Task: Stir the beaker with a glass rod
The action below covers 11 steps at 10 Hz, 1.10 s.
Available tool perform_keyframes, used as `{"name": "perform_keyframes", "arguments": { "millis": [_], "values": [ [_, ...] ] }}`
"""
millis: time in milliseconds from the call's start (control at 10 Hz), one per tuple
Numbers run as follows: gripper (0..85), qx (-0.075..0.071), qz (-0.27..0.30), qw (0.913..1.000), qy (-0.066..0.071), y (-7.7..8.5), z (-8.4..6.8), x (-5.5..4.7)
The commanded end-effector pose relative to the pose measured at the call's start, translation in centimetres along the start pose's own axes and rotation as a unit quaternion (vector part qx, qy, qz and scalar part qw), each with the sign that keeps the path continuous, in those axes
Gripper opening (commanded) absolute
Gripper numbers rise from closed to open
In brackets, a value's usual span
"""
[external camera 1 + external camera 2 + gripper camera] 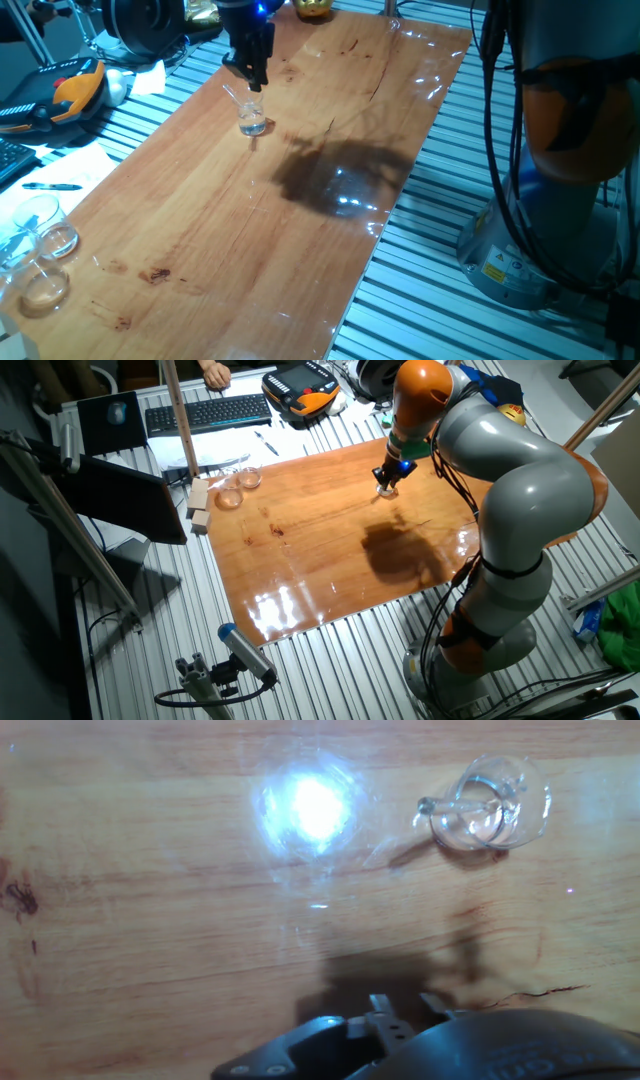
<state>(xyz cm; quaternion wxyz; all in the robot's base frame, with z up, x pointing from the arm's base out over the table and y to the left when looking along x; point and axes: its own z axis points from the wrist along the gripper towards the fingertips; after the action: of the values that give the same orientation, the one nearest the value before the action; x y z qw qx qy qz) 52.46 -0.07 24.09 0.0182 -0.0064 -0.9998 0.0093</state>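
Note:
The small clear beaker [252, 118] stands on the wooden table [250, 230] near its far left edge. It also shows in the hand view [492, 802], upper right. The thin glass rod [233, 96] rests in the beaker and leans out over the rim to the left; its free end shows in the hand view [428, 808]. My gripper [259, 82] hangs well above and slightly behind the beaker, and the rod's upper end lies clear of it. In the other fixed view the beaker shows by my gripper's fingertips. The jaws are partly open.
Larger clear glass dishes [40, 250] are grouped at the table's near left corner, seen also in the other fixed view [240, 482] beside two wooden blocks [200, 506]. A keyboard [205, 410] and an orange controller [78, 88] lie off the table.

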Motion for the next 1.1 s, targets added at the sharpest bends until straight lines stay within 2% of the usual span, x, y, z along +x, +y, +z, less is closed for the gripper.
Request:
{"name": "perform_keyframes", "arguments": {
  "millis": [0,200,500,700,1000],
  "values": [
    [0.0,0.002,0.001,1.0000,-0.001,0.0,0.1,-0.2],
    [0.0,0.015,0.002,0.9999,-0.004,-0.3,0.3,-0.8],
    [0.0,0.020,0.002,0.9998,-0.007,-1.4,0.3,-1.9],
    [0.0,0.037,0.005,0.9992,-0.011,-1.5,0.6,-2.5],
    [0.0,0.037,0.006,0.9992,-0.010,-1.9,0.9,-3.5]
  ]
}}
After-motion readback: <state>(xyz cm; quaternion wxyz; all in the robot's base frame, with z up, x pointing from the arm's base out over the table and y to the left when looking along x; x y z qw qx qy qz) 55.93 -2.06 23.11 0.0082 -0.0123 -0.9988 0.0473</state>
